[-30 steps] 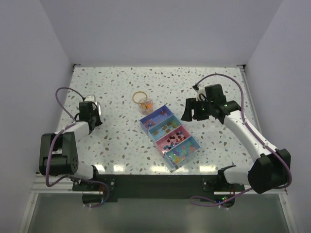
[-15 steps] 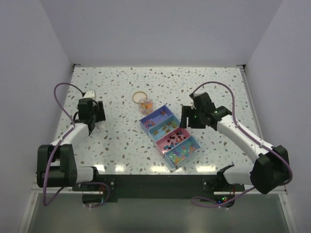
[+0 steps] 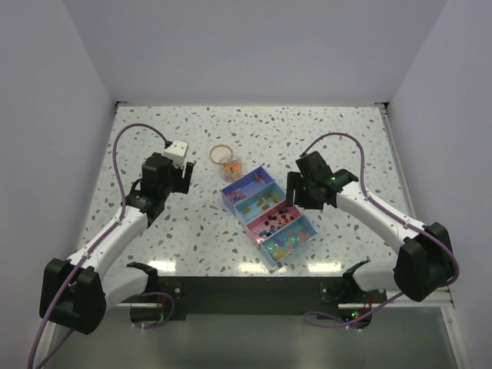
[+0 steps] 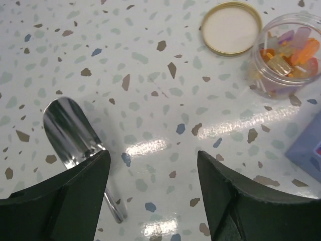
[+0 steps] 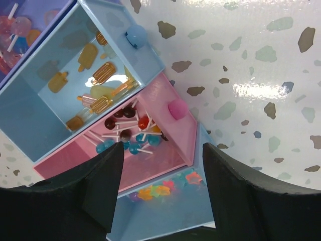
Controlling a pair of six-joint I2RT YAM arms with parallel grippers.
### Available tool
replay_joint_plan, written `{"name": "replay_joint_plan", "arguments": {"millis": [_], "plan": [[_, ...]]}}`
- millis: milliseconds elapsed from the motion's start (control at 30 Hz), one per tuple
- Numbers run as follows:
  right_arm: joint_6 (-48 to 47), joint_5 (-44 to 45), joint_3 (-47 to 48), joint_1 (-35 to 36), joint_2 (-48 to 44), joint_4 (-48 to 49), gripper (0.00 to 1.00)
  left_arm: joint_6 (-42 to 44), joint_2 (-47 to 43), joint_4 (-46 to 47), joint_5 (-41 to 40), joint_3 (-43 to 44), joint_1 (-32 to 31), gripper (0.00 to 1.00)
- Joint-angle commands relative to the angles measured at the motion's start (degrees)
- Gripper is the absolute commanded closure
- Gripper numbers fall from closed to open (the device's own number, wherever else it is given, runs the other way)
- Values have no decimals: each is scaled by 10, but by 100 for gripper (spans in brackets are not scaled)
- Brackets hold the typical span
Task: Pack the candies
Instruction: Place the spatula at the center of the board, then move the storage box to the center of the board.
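The candies lie sorted in a four-compartment box (image 3: 269,219): amber ice-lolly shapes (image 5: 103,74) in a blue section, tiny lollipops (image 5: 128,134) in the pink one, bright stars (image 5: 168,188) in the lower blue one. More orange candies (image 4: 293,52) fill a small clear jar (image 3: 229,165), its gold lid (image 4: 230,27) lying beside it. My right gripper (image 5: 163,196) hangs open over the pink and lower blue sections, holding nothing. My left gripper (image 4: 153,201) is open above bare table, left of the jar. A metal scoop (image 4: 70,133) lies by its left finger, not gripped.
A purple compartment (image 5: 25,25) with pale pink sweets sits at the box's far end. Round knobs (image 5: 176,108) stick out from the compartment fronts. The speckled table (image 3: 346,138) runs to white walls at the back and sides.
My left arm has swung from the table's left edge toward the jar, and its jaws have opened. My right gripper has moved down over the box, staying open.
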Motion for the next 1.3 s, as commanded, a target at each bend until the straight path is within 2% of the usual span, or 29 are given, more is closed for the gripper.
{"name": "replay_joint_plan", "arguments": {"millis": [0,267,533,667,867,967,1267], "plan": [[5,12,22,3,10,7,34,26,-10,-14,31,16,-16,25],[66,3,21,34,21,32,38,23,-15,21,33,-15,-20,25],[152,34,55,69,68,38,44,28,-24,33,10,-28,-37,24],[171,77,79,88,72,16,44,31,-30,33,-1,-30,-49,24],[208,46,65,89,105,33,46,37,-40,52,-15,-32,-66,24],[229,42,55,89,113,53,49,38,-44,52,-22,-34,-74,24],[265,103,68,80,133,12,64,41,-59,47,-29,-36,-85,23]]}}
